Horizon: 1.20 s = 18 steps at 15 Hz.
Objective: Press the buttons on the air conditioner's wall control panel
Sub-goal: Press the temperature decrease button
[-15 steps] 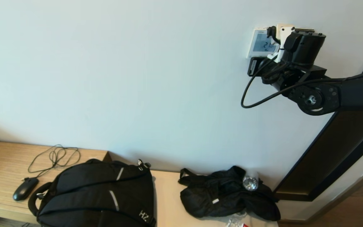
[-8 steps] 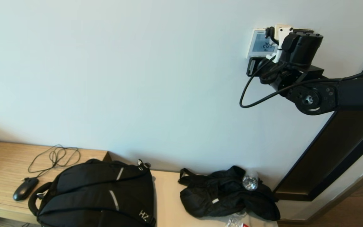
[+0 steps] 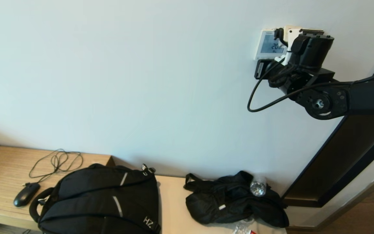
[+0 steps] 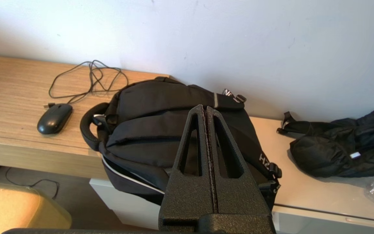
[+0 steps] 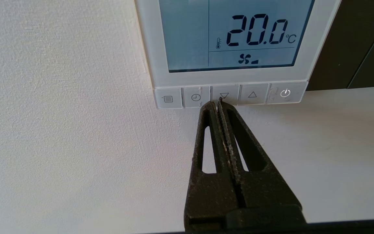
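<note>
On the plain white wall [image 5: 60, 130], the right pincer [image 5: 217, 103], fingers pressed together and empty, touches the white thermostat panel's [image 5: 307, 39] down-arrow button [image 5: 225, 91]; display reads 20.0.

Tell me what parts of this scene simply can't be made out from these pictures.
- Head view: the wall control panel's buttons sit behind the right arm.
- Right wrist view: the panel's top is cut off by the edge; whether the right gripper actually touches the down-arrow button is unclear, since the tips cover its lower edge.
- Left wrist view: the shut left gripper hides part of the black backpack.
</note>
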{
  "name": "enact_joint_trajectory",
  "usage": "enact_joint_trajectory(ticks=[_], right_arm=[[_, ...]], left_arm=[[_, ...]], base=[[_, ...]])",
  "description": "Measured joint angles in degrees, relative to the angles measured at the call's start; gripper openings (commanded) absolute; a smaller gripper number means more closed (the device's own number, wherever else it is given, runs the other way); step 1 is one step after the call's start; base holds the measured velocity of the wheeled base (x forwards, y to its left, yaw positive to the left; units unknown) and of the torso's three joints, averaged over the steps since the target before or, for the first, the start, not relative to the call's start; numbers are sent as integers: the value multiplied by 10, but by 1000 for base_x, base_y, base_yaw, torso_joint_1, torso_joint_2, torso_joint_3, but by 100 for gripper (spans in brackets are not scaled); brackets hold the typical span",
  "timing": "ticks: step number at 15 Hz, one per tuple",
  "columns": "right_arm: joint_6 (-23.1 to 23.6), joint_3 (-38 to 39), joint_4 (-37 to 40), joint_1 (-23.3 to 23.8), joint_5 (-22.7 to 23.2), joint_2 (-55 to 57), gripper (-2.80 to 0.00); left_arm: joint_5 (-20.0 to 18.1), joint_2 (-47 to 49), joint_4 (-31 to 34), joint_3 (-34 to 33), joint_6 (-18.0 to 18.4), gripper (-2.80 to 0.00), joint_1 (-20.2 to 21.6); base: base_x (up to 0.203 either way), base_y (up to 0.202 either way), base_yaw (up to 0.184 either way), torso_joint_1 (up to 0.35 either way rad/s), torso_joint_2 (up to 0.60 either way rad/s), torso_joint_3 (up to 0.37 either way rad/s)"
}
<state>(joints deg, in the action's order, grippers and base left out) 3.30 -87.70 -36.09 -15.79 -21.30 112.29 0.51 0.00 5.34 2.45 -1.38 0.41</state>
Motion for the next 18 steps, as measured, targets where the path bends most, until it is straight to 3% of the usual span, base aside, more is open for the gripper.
enact_joint_trajectory(ticks=[18], right_arm=[[-1,-3,0,9,1,1,-280]], left_arm=[[0,0,0,0,0,-280,0]], base=[[0,0,0,0,0,0]])
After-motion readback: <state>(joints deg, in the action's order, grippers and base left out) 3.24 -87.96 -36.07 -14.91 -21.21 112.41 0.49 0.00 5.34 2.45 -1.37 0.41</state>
